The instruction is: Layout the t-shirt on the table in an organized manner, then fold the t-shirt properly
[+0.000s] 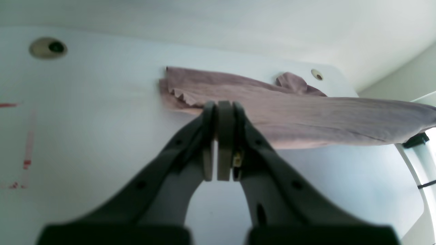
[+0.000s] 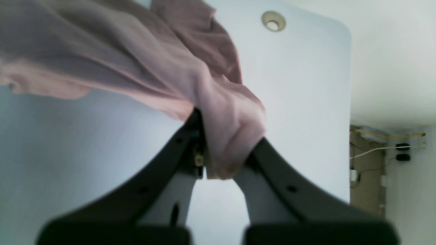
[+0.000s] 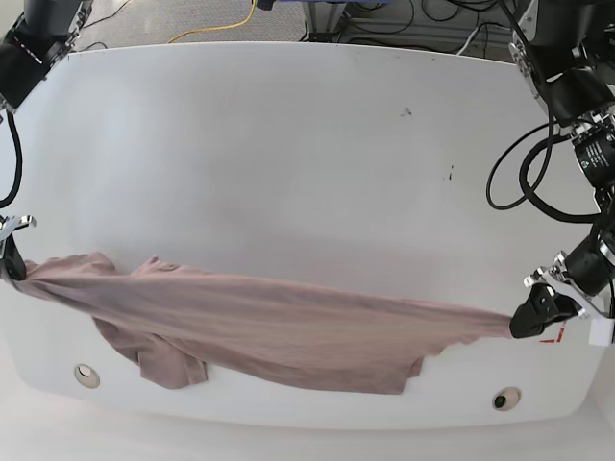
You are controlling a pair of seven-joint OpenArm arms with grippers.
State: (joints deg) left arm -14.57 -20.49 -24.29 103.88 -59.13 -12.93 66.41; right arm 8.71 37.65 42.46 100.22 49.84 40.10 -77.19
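The mauve-brown t-shirt (image 3: 279, 331) is stretched in a long band across the near part of the white table (image 3: 288, 144), sagging onto it in the middle. At the base view's right, my left gripper (image 3: 519, 325) is shut on one end of the t-shirt. Its wrist view shows the closed jaws of the left gripper (image 1: 220, 107) pinching the t-shirt (image 1: 306, 115) at its edge. My right gripper (image 3: 12, 264) at the left table edge is shut on the other end. In its own view the right gripper (image 2: 213, 143) has a bunch of t-shirt (image 2: 153, 61) between its jaws.
Two round holes (image 3: 86, 375) (image 3: 505, 398) sit near the table's front edge. Red marks (image 1: 27, 163) lie on the table beside the left gripper. Cables (image 3: 519, 173) hang by the left arm. Wires (image 2: 385, 149) show beyond the table's edge.
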